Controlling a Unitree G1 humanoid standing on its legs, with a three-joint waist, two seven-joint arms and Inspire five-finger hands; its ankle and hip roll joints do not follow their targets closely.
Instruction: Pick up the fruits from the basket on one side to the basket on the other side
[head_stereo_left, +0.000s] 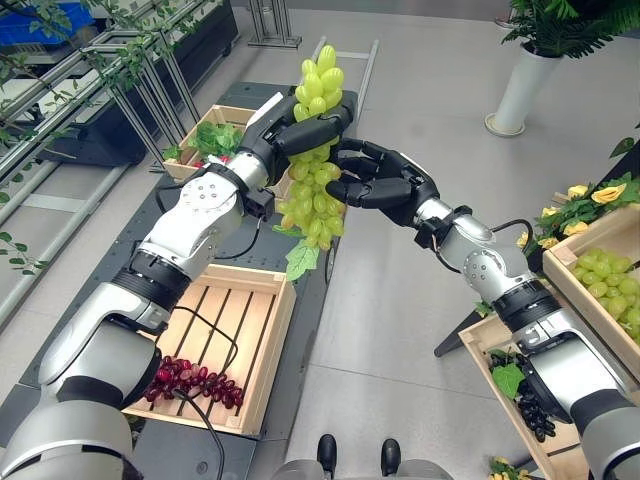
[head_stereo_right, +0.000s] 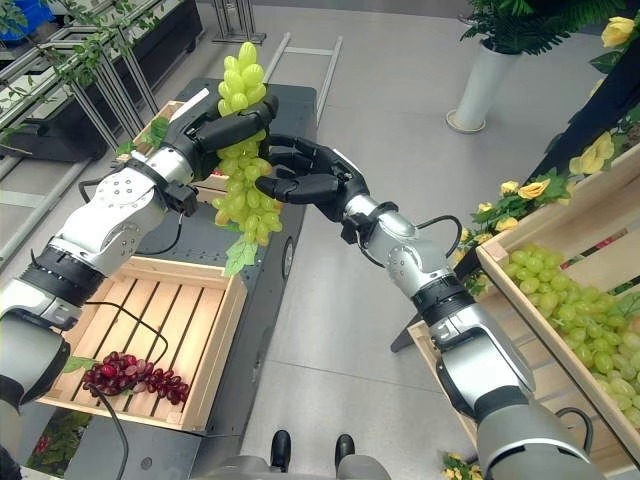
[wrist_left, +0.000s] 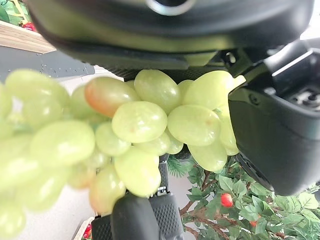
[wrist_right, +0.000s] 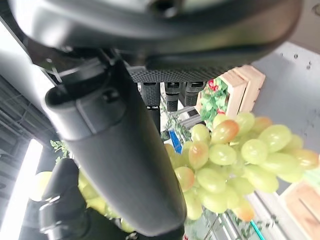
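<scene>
A bunch of red grapes (head_stereo_left: 192, 383) lies at the near edge of the slatted wooden crate (head_stereo_left: 250, 345) on the robot's left. Farther out, above the floor between the crates, the left hand (head_stereo_left: 300, 130) curls round a bunch of green grapes (head_stereo_left: 316, 170), while the right hand (head_stereo_left: 385, 182) is open beside the bunch on its other side. More green grapes (head_stereo_right: 575, 320) fill the right-side crate (head_stereo_right: 520, 290).

Green grape bunch (head_stereo_left: 316, 165) hanging upright midair, clasped in left hand (head_stereo_left: 300, 130), right hand (head_stereo_left: 385, 180) open beside it.
</scene>
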